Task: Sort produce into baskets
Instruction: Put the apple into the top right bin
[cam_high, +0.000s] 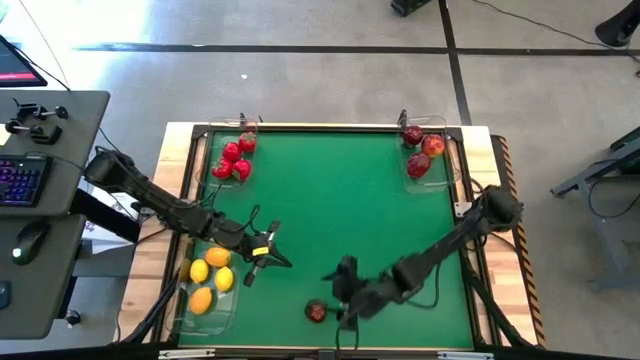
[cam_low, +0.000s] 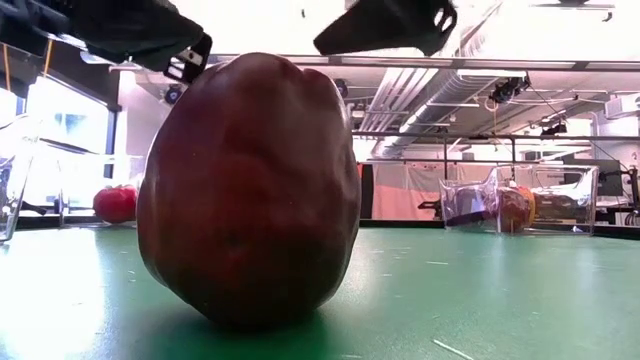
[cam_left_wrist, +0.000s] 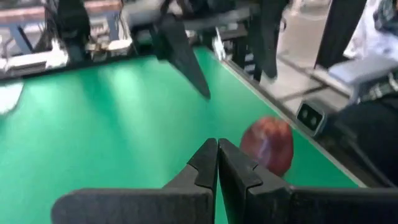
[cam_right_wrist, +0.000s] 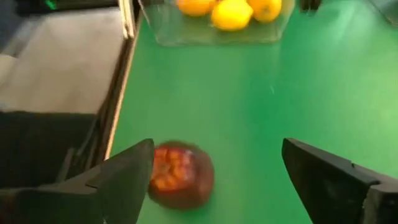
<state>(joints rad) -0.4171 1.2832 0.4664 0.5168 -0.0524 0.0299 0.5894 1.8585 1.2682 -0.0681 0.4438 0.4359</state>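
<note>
A dark red apple (cam_high: 316, 311) rests on its underside on the green mat near the table's near edge; it fills the low view (cam_low: 250, 190). My right gripper (cam_high: 337, 295) is open just above it and a little to its right. In the right wrist view (cam_right_wrist: 217, 174) the apple (cam_right_wrist: 180, 174) lies close by one finger (cam_right_wrist: 124, 180). My left gripper (cam_high: 280, 260) is shut and empty above the mat beside the lemon basket (cam_high: 190, 300); in its wrist view (cam_left_wrist: 217, 163) the apple (cam_left_wrist: 267, 144) lies ahead.
A clear basket at the near left holds lemons (cam_high: 208, 272). One at the far left (cam_high: 215, 140) holds small red fruits (cam_high: 233, 160). One at the far right (cam_high: 445, 170) holds apples (cam_high: 423, 152). The mat (cam_high: 340, 200) between them is bare except for the dark red apple.
</note>
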